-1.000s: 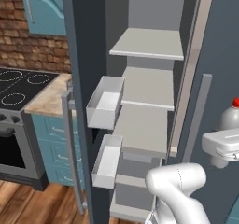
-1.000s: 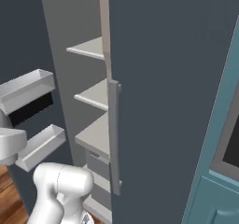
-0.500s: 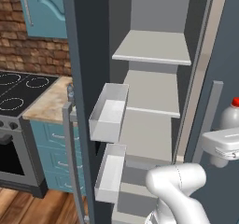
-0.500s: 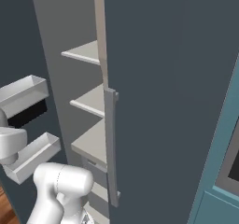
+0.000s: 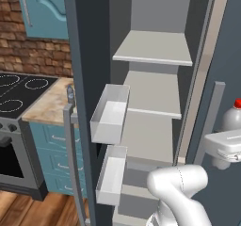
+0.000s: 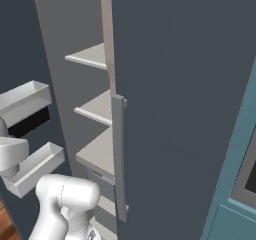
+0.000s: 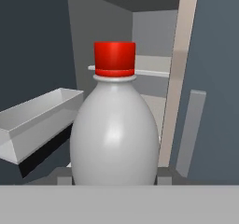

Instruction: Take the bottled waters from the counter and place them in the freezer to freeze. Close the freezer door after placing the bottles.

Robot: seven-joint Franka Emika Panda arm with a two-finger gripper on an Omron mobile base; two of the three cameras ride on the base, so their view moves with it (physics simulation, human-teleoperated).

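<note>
At the far left of the left base view sits the black stove top (image 5: 19, 91), and beside it a strip of marbled bench (image 5: 49, 108) over teal drawer fronts (image 5: 54, 154); a small grey-blue bottle stands at the right end of that bench, by the freezer door's edge. Next comes the open freezer door (image 5: 82, 79), swung out edge-on, with its long grey bar handle (image 5: 70, 164) and two white bins (image 5: 110, 113) on its inner face, one above the other. Right of the door the freezer (image 5: 155, 93) stands open: I count three pale shelves stacked in it, all bare, with what looks like a drawer front below them, though that low part is hard to read.

Further right, at the edge of the same view, one water bottle (image 5: 231, 117) with a red cap rides upright above the white hand. In the hand view the same bottle (image 7: 114, 134) stands upright between the tips of the tool (image 7: 114, 178), its long axis vertical, cap up; the tips are mostly hidden behind its belly, and the tool seems pressed together on the bottle's base.

The relation that matters: the bottle is already in the tool, and the open cavity lies ahead and slightly left of it, a shelf edge (image 7: 149, 72) at about cap height. Two bottles are visible; the second is on the bench by the freezer door.
</note>
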